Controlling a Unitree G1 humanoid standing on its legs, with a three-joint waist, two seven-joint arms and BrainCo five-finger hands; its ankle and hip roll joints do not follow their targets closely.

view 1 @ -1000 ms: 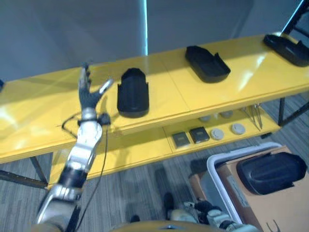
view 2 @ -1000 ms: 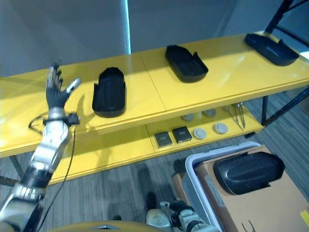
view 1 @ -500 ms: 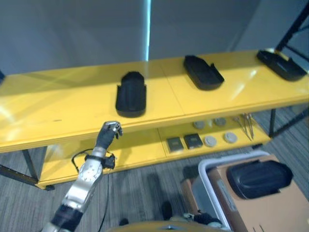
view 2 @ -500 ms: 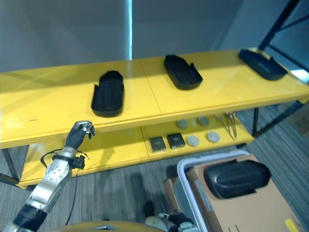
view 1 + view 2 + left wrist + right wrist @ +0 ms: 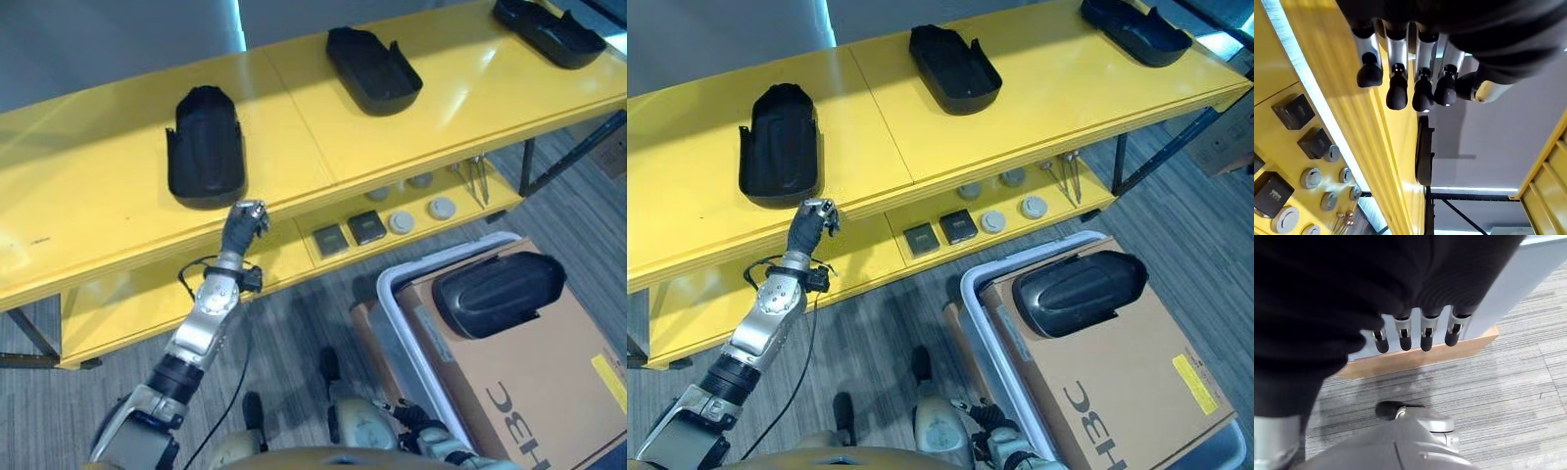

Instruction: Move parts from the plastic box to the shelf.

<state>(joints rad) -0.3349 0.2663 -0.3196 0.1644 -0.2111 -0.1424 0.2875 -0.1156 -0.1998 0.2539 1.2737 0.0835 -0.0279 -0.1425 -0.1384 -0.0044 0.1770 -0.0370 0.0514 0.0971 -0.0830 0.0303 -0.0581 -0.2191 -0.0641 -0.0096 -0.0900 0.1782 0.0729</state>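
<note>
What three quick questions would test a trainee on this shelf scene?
1. How many black parts lie on the top shelf?
2. True or false: the left hand holds a part.
3. Where is the fourth part? A: in the plastic box. B: on the floor. C: on the lower shelf.
Key: 1 three; 2 false, it is curled and empty; 3 A.

Bright, even light — soft glare on the yellow shelf (image 5: 431, 117), faint shadows.
</note>
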